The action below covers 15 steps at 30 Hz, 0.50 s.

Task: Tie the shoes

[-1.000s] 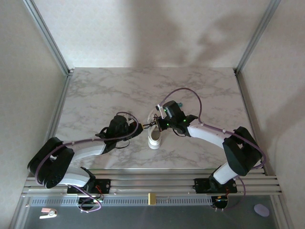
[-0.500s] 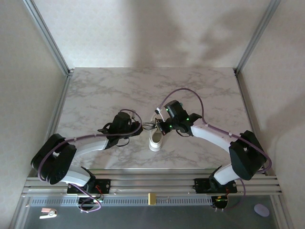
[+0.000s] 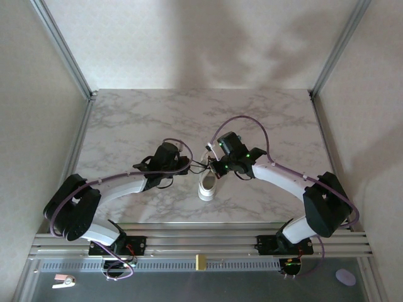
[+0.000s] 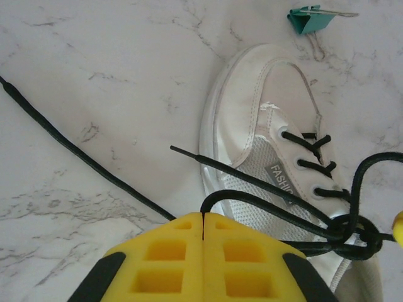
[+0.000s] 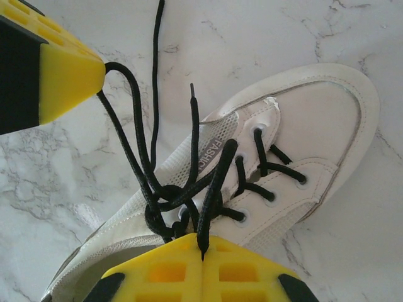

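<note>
Though closed tight, left end effector (image 4: 203, 219) and right end effector (image 5: 203, 253) pinch laces (image 5: 215, 184).

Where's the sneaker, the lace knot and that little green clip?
sneaker (image 4: 261, 82): left wrist view, white toe.
lace knot (image 4: 351, 228): left wrist view, crossing black strands.
green clip (image 4: 306, 19): left wrist view, teal body.

from above and behind the arm bases (image 3: 277, 242) we look steeply down on the whole marble worktop (image 3: 126, 119), far enough back that the sneaker (image 3: 206, 185) sits small at centre. each wrist camera rides just behind its own claw, with the left claw (image 4: 203, 219) and the right claw (image 5: 201, 246) at the bottom edge, and looks close onto the worktop. both near views share the sneaker's tongue and the knotted black laces (image 5: 160, 201), taken from either side, and our right one also catches the left claw's yellow tip.
</note>
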Each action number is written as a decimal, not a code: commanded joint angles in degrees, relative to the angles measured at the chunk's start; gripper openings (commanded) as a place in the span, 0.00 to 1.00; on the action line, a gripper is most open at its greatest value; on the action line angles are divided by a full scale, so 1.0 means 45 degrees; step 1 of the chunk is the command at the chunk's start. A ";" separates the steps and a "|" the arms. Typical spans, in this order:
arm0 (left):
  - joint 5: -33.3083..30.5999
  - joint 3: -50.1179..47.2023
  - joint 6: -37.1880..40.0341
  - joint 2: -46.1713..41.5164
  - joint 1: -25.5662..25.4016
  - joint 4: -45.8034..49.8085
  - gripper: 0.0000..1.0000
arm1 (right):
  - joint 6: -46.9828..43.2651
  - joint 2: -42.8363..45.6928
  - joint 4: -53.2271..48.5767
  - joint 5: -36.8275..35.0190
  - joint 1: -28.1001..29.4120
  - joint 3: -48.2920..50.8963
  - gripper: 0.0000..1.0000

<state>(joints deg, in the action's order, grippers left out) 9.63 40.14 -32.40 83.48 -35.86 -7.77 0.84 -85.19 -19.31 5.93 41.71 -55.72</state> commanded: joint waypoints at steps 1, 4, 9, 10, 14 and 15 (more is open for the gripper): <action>0.0609 -0.0269 -0.1428 -0.0106 -0.0059 -0.1044 0.13 | 0.0212 -0.0114 -0.0013 0.0309 -0.0071 -0.0293 0.00; 0.0400 -0.1191 -0.3354 -0.0739 -0.0059 -0.2136 0.37 | 0.0300 -0.0151 0.0111 0.0372 -0.0051 -0.0254 0.00; 0.0161 -0.2517 -0.6313 -0.1592 -0.0078 -0.3599 0.50 | 0.0340 -0.0217 0.0131 0.0373 -0.0032 -0.0252 0.00; 0.0183 -0.2570 -0.6741 -0.1620 -0.0107 -0.3605 0.50 | 0.0351 -0.0221 0.0149 0.0365 -0.0021 -0.0254 0.00; 0.0204 -0.2741 -0.8415 -0.1561 -0.0527 -0.4037 0.49 | 0.0341 -0.0265 0.0180 0.0363 -0.0012 -0.0234 0.00; 0.0231 -0.2800 -0.8759 -0.1523 -0.0632 -0.4250 0.50 | 0.0345 -0.0250 0.0190 0.0357 -0.0012 -0.0234 0.00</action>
<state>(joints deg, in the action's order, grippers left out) 10.83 28.58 -63.09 77.38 -37.21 -22.04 1.74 -85.76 -19.07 6.72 41.71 -55.72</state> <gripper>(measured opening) 0.493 0.037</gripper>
